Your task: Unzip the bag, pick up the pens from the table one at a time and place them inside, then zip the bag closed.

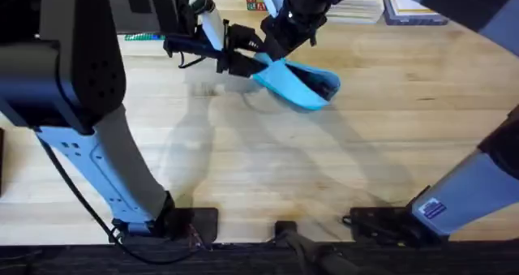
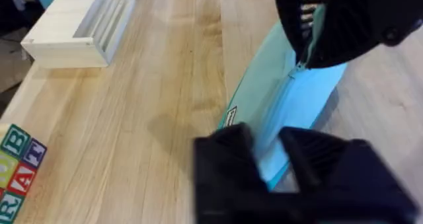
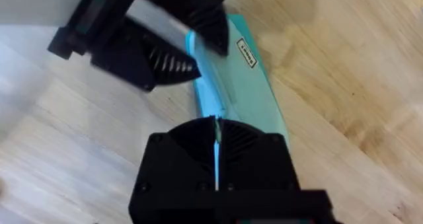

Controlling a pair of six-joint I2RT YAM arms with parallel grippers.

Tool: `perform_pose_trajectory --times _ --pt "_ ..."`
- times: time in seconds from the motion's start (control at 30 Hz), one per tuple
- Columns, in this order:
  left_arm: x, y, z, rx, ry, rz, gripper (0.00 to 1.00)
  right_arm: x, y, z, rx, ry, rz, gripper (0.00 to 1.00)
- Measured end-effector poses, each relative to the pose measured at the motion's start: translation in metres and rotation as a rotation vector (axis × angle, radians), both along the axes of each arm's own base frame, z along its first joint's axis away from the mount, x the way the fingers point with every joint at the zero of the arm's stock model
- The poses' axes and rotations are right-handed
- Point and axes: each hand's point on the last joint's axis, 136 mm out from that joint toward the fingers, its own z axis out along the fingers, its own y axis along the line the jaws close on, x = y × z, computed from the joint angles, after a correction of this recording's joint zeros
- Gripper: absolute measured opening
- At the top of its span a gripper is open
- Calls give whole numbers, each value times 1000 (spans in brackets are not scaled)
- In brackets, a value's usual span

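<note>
Grainy plank table [image 1: 389,129]; right gripper pinches soft bag [image 1: 302,84]

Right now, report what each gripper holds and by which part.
Only the right gripper holds the bag. Left gripper is closing on one end; right gripper pinches it at the zipper line farther along.

Your left arm [image 1: 105,165] has a pale blue-white link with small screw holes, rising into a bulky black housing. A thin black cable runs down beside that link to its black base. The left gripper [image 3: 188,49] has black fingers with ribbed inner faces. The right arm's [image 1: 466,190] pale link carries a small blue-printed label; its gripper [image 3: 217,159] is black and ridged too.
</note>
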Motion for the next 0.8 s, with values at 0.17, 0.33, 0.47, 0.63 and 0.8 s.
perform_pose_trajectory --times 0.17,0.33,0.47,0.63,0.8 --pt "0 0 0 3 -1 0 44 0 0 0 2 3 1 30" --pt "0 0 -1 3 -1 0 44 0 0 0 2 3 1 30" --pt "0 0 -1 3 -1 0 44 0 0 0 2 3 1 30" --pt "0 0 -1 3 -1 0 44 0 -1 0 2 3 -1 30" --pt "0 0 0 3 -1 0 44 1 -9 -1 -3 21 -20 30"
